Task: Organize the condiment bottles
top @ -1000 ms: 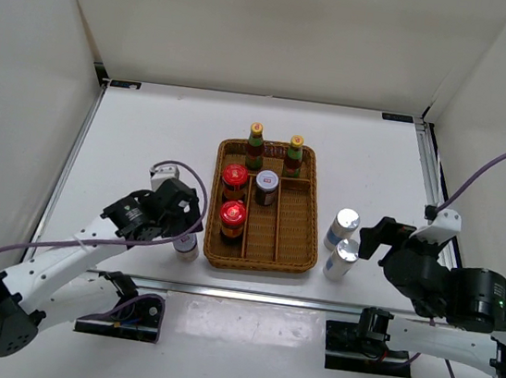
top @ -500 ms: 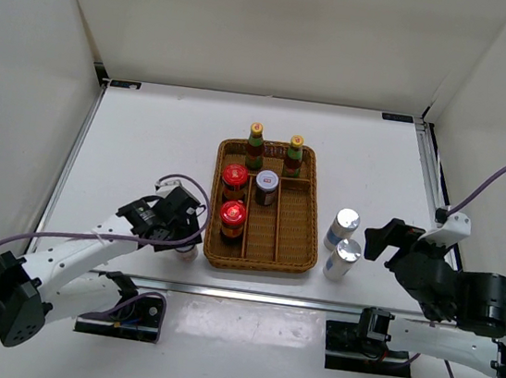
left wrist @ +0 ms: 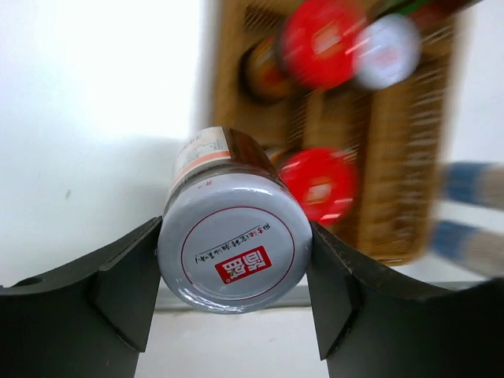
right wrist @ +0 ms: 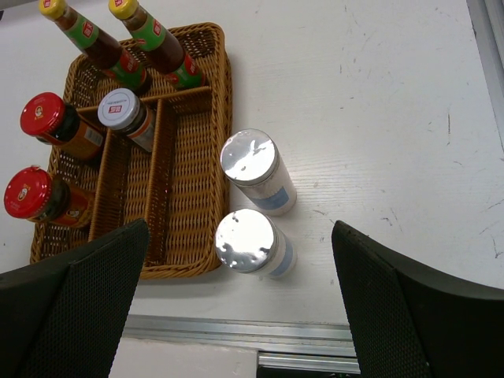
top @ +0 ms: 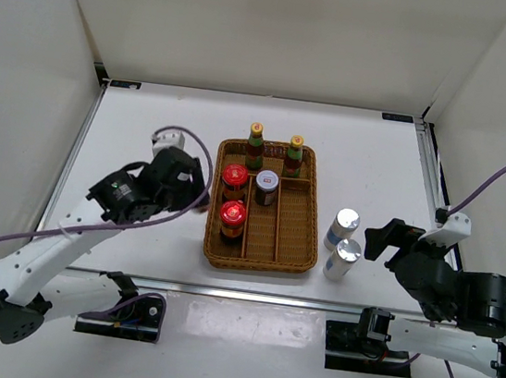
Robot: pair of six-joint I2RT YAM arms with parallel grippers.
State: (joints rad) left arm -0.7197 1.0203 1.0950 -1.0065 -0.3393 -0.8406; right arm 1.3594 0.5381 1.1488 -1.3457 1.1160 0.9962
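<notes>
Silver cylinders (right wrist: 249, 157) (right wrist: 246, 240) number two, red-lidded jars (right wrist: 42, 114) (right wrist: 27, 191) two, sauce bottles (right wrist: 94, 43) (right wrist: 157, 43) two.

From above, your left arm (top: 135, 197) hides nearly all of the silver-lidded jar (left wrist: 234, 250) it carries. In the left wrist view, the tray (left wrist: 402, 173), red-lidded jars (left wrist: 319, 185) and cylinders (left wrist: 468, 183) are blurred. The right edge cuts the cylinders, and the left fingers (left wrist: 118, 291) run off the bottom. In the right wrist view, the right fingers (right wrist: 71, 315) are cropped at the bottom corners. One sauce bottle (right wrist: 94, 43) has its cap clipped by the top edge.
</notes>
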